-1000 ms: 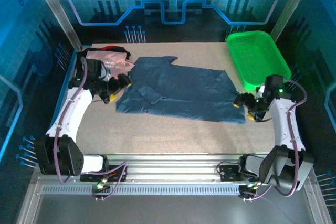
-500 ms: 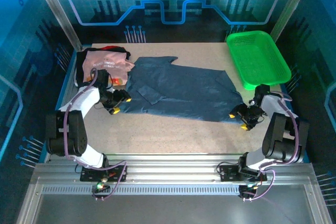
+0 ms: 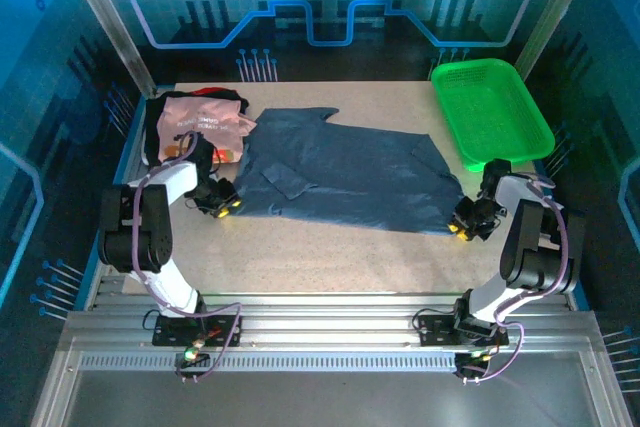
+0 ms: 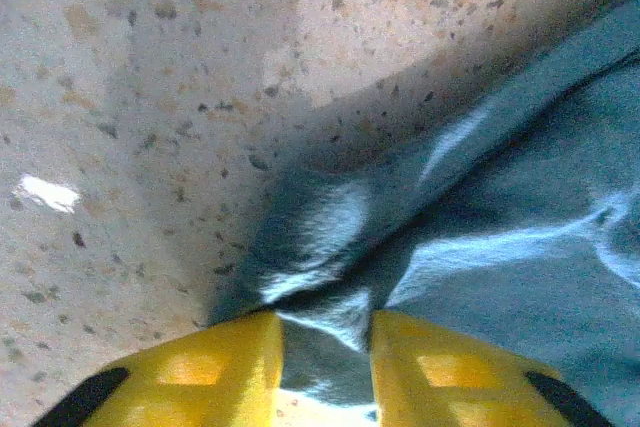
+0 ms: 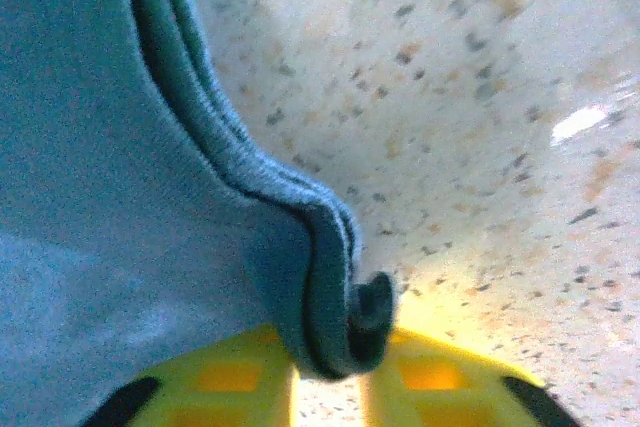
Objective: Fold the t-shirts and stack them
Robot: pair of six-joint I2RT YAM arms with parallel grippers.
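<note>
Left gripper: closing on the near-left corner of the slate-blue t-shirt. My left wrist cam has a bunched-up bit of cloth between the yellow fingers, down low by the table.
Right gripper: also closing on cloth. It's around the near-right corner of the same shirt, and the doubled hem curls into a little roll right between my fingers.
Both arms: folded in tight, elbows up, wrists at the shirt's near edge, one at each end.
Table right by my fingers: speckled beige, bare on the outer side of each corner.
Slate-blue t-shirt: spread out mostly flat across the middle of the table, running left to right. There's a small flap folded over near its left part, and a sleeve sticks out toward the far side.
Pink t-shirt: far-left corner, crumpled, print facing up but too small for me to read. It sits just beside the blue shirt's far-left edge.
Black t-shirt: under and around the pink one, same far-left pile.
Green basket: far-right corner, angled, near the blue shirt but not touching it.
</note>
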